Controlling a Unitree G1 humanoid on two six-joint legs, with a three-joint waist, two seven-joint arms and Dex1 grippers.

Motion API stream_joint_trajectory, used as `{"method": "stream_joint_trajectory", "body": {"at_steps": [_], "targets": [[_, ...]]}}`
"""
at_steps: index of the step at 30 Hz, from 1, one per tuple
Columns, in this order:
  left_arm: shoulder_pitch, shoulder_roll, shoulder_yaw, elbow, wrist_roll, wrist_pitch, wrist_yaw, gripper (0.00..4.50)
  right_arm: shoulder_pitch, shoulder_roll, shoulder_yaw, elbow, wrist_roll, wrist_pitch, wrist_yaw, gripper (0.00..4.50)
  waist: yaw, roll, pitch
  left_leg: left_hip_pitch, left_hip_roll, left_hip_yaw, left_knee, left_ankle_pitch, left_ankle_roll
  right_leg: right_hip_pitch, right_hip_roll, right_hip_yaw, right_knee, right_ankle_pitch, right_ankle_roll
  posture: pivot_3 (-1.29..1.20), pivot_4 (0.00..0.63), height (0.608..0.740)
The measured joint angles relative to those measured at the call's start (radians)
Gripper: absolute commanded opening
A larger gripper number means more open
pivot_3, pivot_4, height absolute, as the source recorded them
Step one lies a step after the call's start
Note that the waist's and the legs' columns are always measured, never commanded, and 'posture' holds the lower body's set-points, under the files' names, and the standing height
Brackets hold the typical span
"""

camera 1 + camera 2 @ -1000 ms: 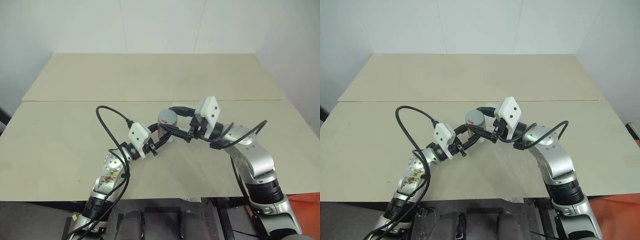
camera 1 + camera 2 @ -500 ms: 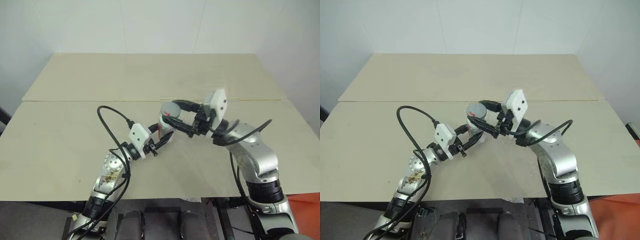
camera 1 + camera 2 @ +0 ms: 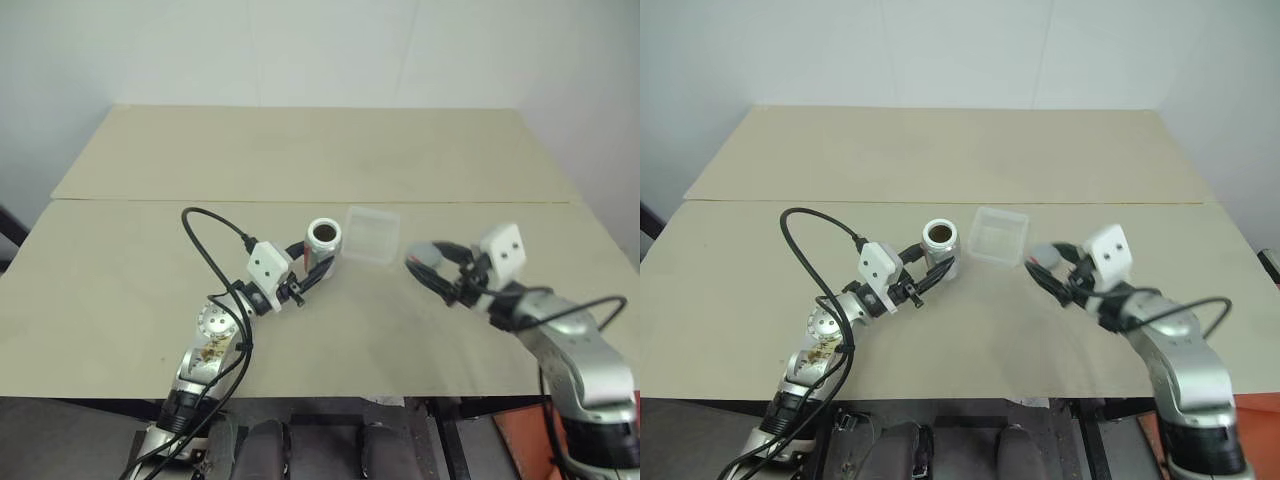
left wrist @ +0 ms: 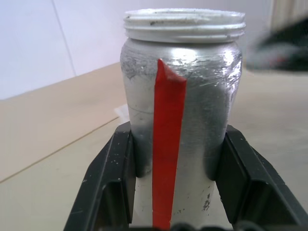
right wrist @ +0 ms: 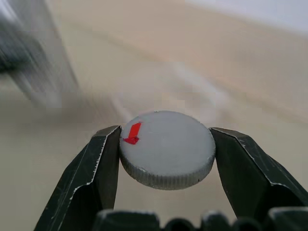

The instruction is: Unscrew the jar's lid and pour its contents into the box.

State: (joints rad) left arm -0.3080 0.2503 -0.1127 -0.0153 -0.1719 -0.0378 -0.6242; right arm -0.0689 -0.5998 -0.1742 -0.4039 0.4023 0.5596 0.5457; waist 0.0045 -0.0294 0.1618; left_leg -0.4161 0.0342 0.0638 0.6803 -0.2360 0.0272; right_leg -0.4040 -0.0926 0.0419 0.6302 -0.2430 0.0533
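Over on the left side of the pale wooden bench [image 3: 130, 270], the left claw [image 3: 318, 262] pinches the small silvery cylinder jar with a red strip on its label [image 3: 322, 243] around its lower body, one black finger on each flank. It holds the jar just above the bench, mouth bare, so the screw thread at the rim shows in the left wrist view. The jar's long axis stands roughly upright, perhaps leaning a little, mouth uppermost; dark brownish contents [image 3: 324, 235] sit down inside. That upright hold looks meant to keep them from spilling before the pour.

Just beside the jar, to its right, the shallow square box of clear plastic [image 3: 372, 234] lies flat on the bench, open side up, near enough that a tip towards it should do.

Further right, well apart from the box, the right claw [image 3: 428, 268] grips the flat round grey metal lid [image 5: 167, 148] by its ribbed edge, face up and level, carried clear of the jar's mouth.
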Motion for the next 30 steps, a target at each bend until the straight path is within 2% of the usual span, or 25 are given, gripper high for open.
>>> {"method": "stream_joint_trajectory", "body": {"at_steps": [6,9,11,18,22,25,30], "targets": [[-0.023,0.005,0.002,0.036,0.0,-0.007,-0.009,1.92,0.109,0.0,0.014,-0.004,-0.047,0.058,-0.047,3.22,-0.016,0.0,0.0,0.001,0.0,0.0,0.0,0.0,0.0,0.0,0.0,0.001,0.0,0.0,0.0,0.0,0.15,0.74],[-0.033,0.005,0.003,0.045,0.001,-0.009,-0.013,1.92,0.111,-0.001,0.014,-0.01,-0.033,0.124,-0.047,3.81,-0.015,0.0,0.0,0.001,0.0,-0.001,0.0,0.0,0.0,0.001,0.0,0.0,0.0,0.0,0.0,0.0,0.15,0.74],[-0.034,0.003,0.003,0.045,0.001,-0.01,-0.012,1.92,0.115,-0.005,0.015,-0.012,-0.022,0.156,-0.039,4.48,-0.015,0.0,0.0,0.0,0.0,-0.001,0.0,0.0,0.0,0.001,0.0,0.0,0.0,0.0,0.0,0.0,0.15,0.74],[-0.034,0.0,0.009,0.047,0.011,-0.014,-0.004,1.92,0.127,-0.094,0.01,-0.03,-0.006,0.179,0.029,4.48,-0.014,0.0,0.0,0.0,0.0,-0.001,0.0,0.0,0.0,0.001,0.0,0.0,0.0,0.0,0.001,0.0,0.15,0.74],[-0.056,0.0,0.013,0.087,0.014,-0.032,-0.002,1.92,0.112,-0.117,-0.043,-0.066,0.008,0.144,0.061,4.48,-0.013,0.0,0.0,0.0,0.0,-0.001,0.0,0.0,0.0,0.001,0.0,0.0,0.0,0.0,0.001,0.0,0.15,0.74],[-0.128,0.0,0.018,0.161,0.029,-0.056,0.006,1.92,0.1,-0.143,-0.118,-0.108,0.052,0.086,0.128,4.48,-0.007,0.0,0.0,0.0,-0.001,-0.001,0.001,0.0,0.0,0.002,0.0,0.0,-0.001,0.0,0.001,0.0,0.15,0.74],[-0.31,0.001,0.004,0.374,0.124,-0.119,0.06,1.92,0.083,-0.162,-0.127,-0.114,0.013,0.016,0.137,4.48,0.003,0.0,0.0,0.0,-0.001,0.0,0.001,0.0,0.001,0.002,0.0,0.0,-0.001,0.0,0.002,0.0,0.15,0.74]]}}
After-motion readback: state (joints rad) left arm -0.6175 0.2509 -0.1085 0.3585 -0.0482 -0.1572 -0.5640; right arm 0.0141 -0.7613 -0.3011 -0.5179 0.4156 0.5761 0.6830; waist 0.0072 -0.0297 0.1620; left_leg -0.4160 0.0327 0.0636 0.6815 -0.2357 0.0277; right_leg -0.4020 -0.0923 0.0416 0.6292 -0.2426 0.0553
